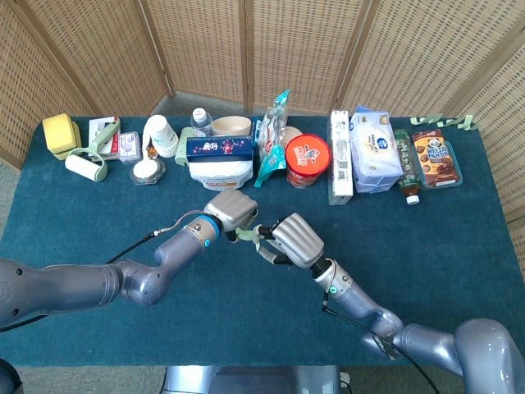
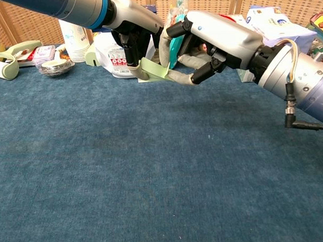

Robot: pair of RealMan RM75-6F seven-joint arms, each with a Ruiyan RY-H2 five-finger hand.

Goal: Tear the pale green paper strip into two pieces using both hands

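Observation:
The pale green paper strip (image 2: 155, 71) hangs above the blue cloth, stretched between both hands. My left hand (image 2: 130, 27) pinches its left end from above; in the head view this hand (image 1: 232, 208) sits at the table's middle. My right hand (image 2: 214, 37) pinches the strip's right end, its other fingers curled underneath. From the head camera the right hand (image 1: 295, 240) lies just right of the left, and only a sliver of the strip (image 1: 248, 236) shows between them. The strip looks whole.
A row of goods lines the table's far edge: a lint roller (image 1: 86, 167), a paper cup (image 1: 162, 135), a white tub (image 1: 220, 170), a red can (image 1: 308, 160), a tissue pack (image 1: 375, 152) and a cookie box (image 1: 435, 158). Blue cloth (image 2: 153, 174) lies below the hands.

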